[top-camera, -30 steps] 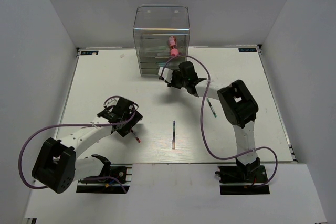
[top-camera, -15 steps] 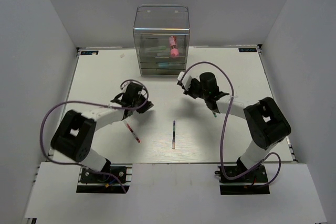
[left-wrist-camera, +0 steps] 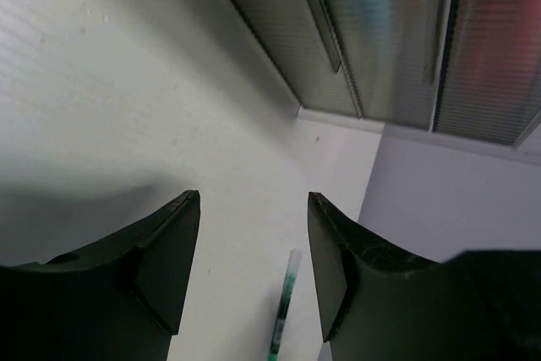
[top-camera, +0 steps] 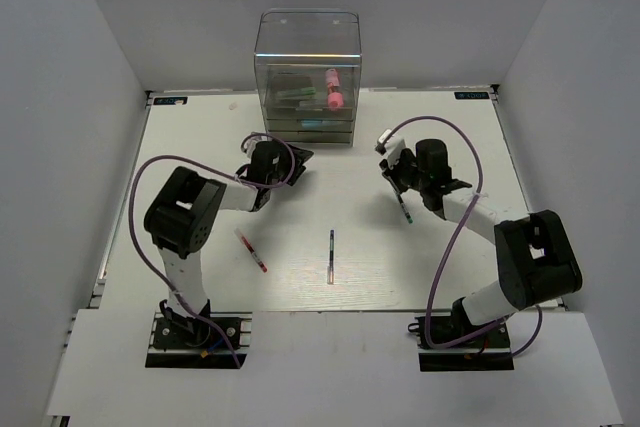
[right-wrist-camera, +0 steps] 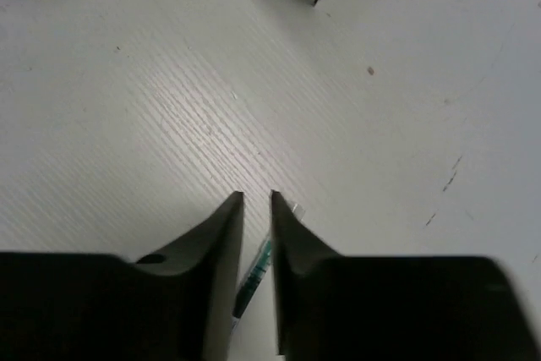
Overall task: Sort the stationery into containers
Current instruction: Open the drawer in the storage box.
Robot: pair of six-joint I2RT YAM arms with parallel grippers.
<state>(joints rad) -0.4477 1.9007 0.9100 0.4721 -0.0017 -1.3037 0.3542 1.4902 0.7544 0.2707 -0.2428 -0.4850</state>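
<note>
One tall clear plastic drawer box [top-camera: 300, 47]

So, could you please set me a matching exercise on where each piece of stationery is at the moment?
Things:
1. pink tube
2. red pen
3. dark pen
4. green-and-white pen

Places:
A. lying on the table, towards its right side
B. inside the clear drawer box
C. lying on the table, about the middle, near the front edge
D. lying on the table, left of the middle

Pairs: 1-B, 2-D, 3-C, 4-A
</note>
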